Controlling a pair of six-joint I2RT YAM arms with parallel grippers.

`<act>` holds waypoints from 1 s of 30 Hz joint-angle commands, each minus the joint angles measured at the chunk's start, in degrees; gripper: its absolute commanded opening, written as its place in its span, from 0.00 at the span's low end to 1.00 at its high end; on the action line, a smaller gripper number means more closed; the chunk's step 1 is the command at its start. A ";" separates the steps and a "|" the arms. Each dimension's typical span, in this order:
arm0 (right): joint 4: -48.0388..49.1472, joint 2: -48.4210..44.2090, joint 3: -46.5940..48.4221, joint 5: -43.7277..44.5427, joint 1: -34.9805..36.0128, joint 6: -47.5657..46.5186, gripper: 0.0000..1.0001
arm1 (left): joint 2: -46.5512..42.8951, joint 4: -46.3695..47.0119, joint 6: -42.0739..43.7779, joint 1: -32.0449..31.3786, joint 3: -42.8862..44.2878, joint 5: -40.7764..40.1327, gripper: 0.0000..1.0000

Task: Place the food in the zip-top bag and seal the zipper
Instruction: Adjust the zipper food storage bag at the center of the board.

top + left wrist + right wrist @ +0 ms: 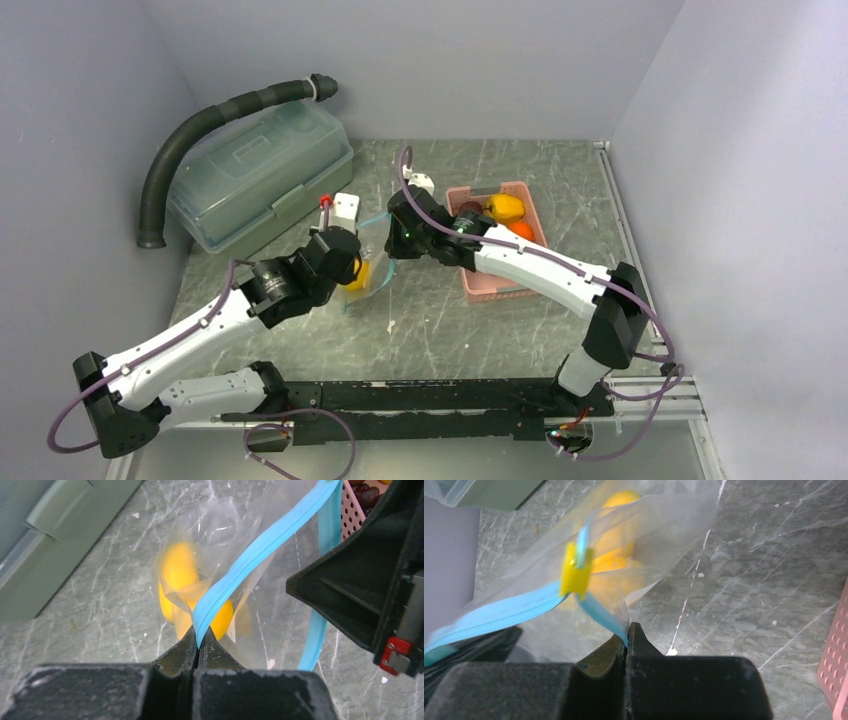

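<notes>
The clear zip-top bag (372, 285) hangs between both grippers just above the table, left of the basket. At least two yellow-orange fruits lie inside it. My left gripper (199, 642) is shut on the teal-blue zipper (260, 550) at one side of the mouth. My right gripper (626, 636) is shut on the other side of the zipper (599, 611), a little past the yellow slider (575, 572). The mouth gapes between the two strips. More food stays in the pink basket (495, 285): a yellow fruit (506, 207), an orange one (520, 229) and dark grapes (367, 495).
A translucent grey-green lidded box (260, 175) stands at the back left with a black ribbed hose (200, 130) curving over it. Grey walls close in the table on three sides. The right arm's black body (370, 580) hangs close beside the left gripper.
</notes>
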 commanded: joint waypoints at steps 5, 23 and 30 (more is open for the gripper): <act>1.60 3.36 5.28 -10.18 -3.07 -1.76 0.00 | 2.83 -14.38 -1.43 -0.40 14.02 -2.57 0.00; 2.01 2.64 -2.37 -12.75 -5.54 -3.74 0.12 | 9.73 -13.75 -5.16 -0.40 11.04 1.41 0.00; 0.70 -2.76 -4.10 -9.58 -5.54 -4.22 0.36 | 10.54 -13.99 -3.49 -0.34 13.43 0.77 0.00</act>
